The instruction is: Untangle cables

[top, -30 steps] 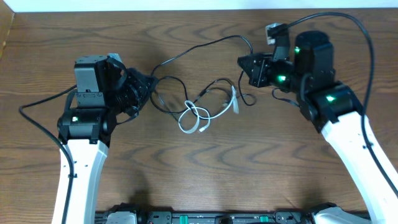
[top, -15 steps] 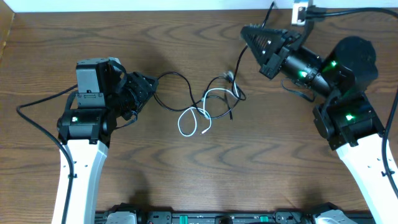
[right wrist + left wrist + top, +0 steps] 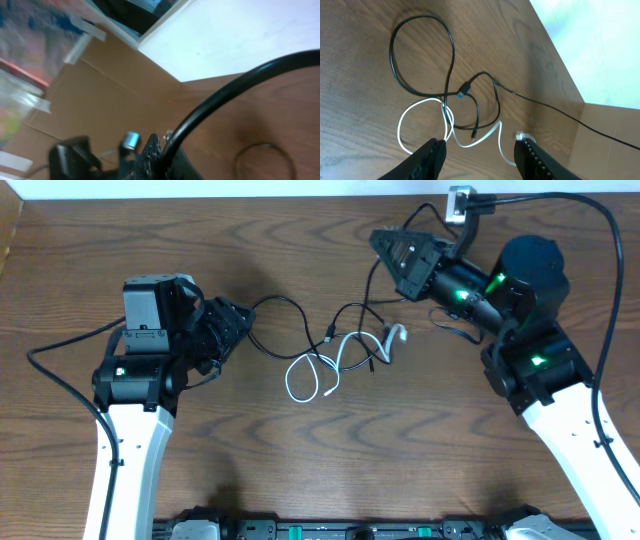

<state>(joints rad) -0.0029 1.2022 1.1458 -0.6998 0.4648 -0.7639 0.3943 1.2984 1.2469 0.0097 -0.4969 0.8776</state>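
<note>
Okay, the right gripper [image 3: 380, 242] is clamped on a black cable [image 3: 371, 285] far right; the left gripper [image 3: 481, 147] hangs open, empty, beside the looped white cable [image 3: 400, 130] on the table [image 3: 300, 440].

We count three thin, flexible cords on one brown wooden table [image 3: 300, 465]. One is a white cord [image 3: 290, 377], lying in the middle. Two are black: one looped black cord [image 3: 283, 301] at ten o'clock from the white one, and one long black cord [image 3: 377, 280] running toward one o'clock. There are two white-and-black robot arms, the left arm [image 3: 125, 445] at eight o'clock and the right arm [image 3: 580, 425] at four o'clock. Each carries one two-finger gripper, so two together: the left gripper [image 3: 245, 320] and the right gripper [image 3: 380, 245]. Two thick black cables [image 3: 75, 339] follow the arms, one each.
</note>
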